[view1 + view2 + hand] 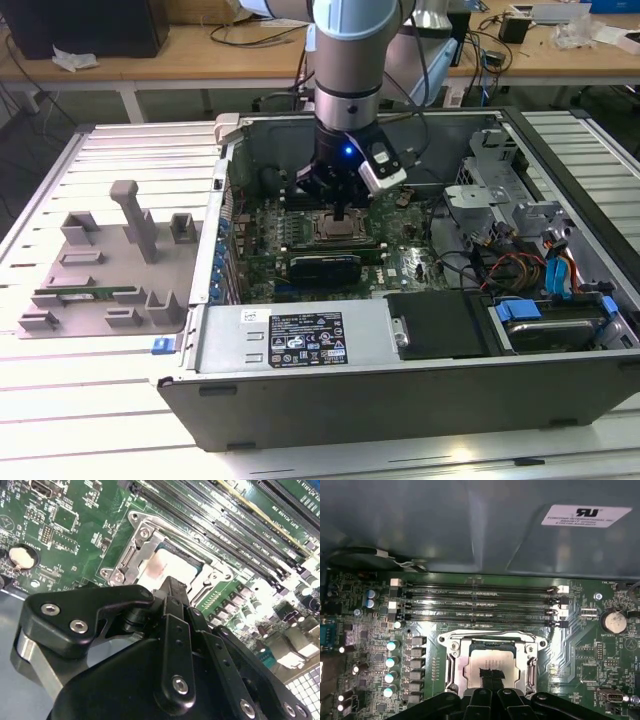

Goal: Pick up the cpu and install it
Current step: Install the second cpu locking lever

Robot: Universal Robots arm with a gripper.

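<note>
Here the cpu (490, 662) is seen lying within the socket frame (451, 666) on the motherboard (580, 650) of the open computer case (300, 400). The tool (491, 675), its tips drawn together, is poised at the chip's 6 o'clock edge in the first wrist view; it grips nothing, and whether it touches the chip cannot be told. A tilted or shifted chip is judged the risk: socket pins could be bent under downward pressure.
</note>
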